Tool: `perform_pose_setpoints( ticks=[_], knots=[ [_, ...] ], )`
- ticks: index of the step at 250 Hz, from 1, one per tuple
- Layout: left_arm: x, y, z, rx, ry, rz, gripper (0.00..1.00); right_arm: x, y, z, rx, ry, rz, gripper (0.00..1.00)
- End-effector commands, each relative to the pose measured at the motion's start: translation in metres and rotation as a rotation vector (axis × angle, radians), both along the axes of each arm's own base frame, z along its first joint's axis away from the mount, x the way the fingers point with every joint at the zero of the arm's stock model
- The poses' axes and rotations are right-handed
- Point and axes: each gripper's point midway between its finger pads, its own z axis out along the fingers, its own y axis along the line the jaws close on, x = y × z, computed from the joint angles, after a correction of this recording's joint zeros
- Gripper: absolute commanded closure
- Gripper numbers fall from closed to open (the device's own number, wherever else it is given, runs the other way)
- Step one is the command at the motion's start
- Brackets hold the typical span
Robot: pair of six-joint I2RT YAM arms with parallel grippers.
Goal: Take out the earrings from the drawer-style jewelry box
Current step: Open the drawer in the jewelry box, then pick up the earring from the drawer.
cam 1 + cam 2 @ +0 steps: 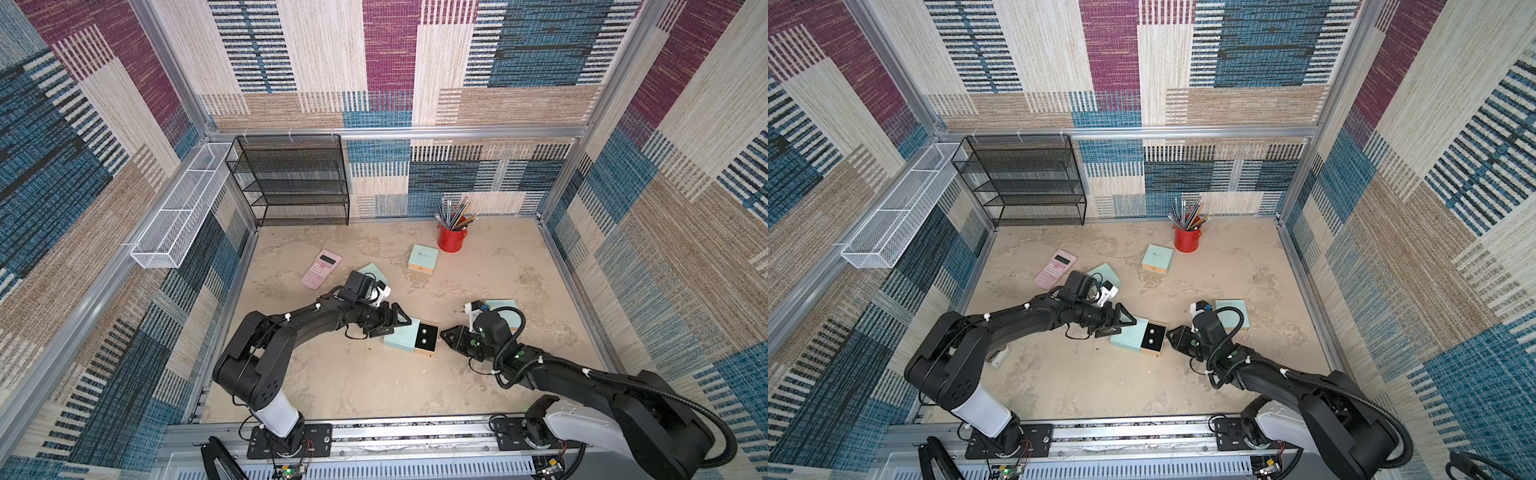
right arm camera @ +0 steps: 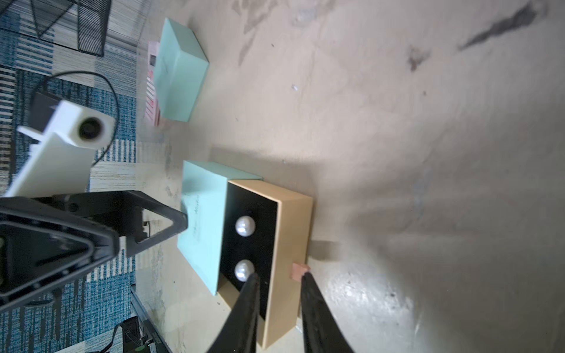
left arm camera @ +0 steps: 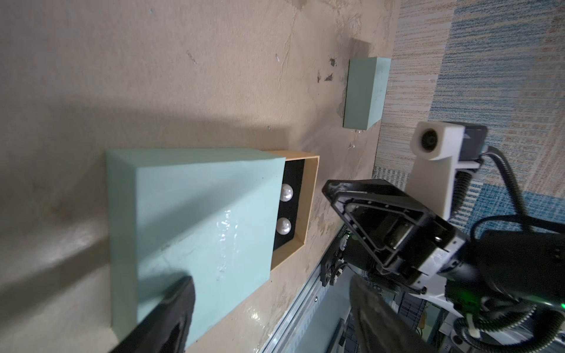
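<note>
The jewelry box lies mid-table, its mint-green sleeve (image 1: 401,338) (image 3: 198,214) with the tan drawer (image 1: 428,352) (image 2: 293,244) slid partly out toward the right arm. Two round pearl earrings (image 1: 424,336) (image 1: 1150,336) (image 3: 286,193) (image 2: 245,226) sit on the drawer's black insert. My left gripper (image 1: 399,327) (image 3: 270,279) is open wide at the sleeve's far end, with one finger over the sleeve's top. My right gripper (image 1: 444,332) (image 2: 280,276) is at the drawer front, its jaws a little apart. A small pink pull tab (image 2: 299,270) sits beside one fingertip, not gripped.
Three more mint boxes lie around: one (image 1: 423,258) near a red cup of pencils (image 1: 451,237), one (image 1: 503,313) behind the right wrist, one (image 1: 372,272) behind the left wrist. A pink calculator (image 1: 321,269) lies at left. A black mesh shelf (image 1: 295,183) and a white wire basket (image 1: 178,212) line the back left.
</note>
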Motion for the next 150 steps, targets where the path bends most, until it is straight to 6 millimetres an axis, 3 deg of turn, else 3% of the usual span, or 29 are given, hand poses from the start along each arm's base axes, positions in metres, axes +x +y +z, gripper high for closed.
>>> perform_pose_setpoints(
  ticks=[1,21,47,104,150],
  knots=[
    [0.003,-0.004,0.017,-0.037,-0.025,-0.001,0.19,0.009,-0.008,0.019,-0.086,-0.071,-0.008,0.69],
    [0.005,-0.007,0.033,-0.069,-0.063,-0.009,0.19,0.017,-0.002,0.038,-0.12,-0.109,0.029,0.65],
    [0.005,-0.008,0.059,-0.112,-0.137,-0.023,0.19,0.024,0.013,0.044,-0.17,-0.108,0.091,0.64],
    [-0.015,0.018,0.108,-0.076,-0.394,-0.047,0.16,0.02,0.039,0.029,-0.232,-0.028,0.18,0.65],
    [-0.029,0.056,0.124,0.08,-0.579,-0.027,0.08,0.016,0.045,0.01,-0.287,0.035,0.199,0.7]
  ],
)
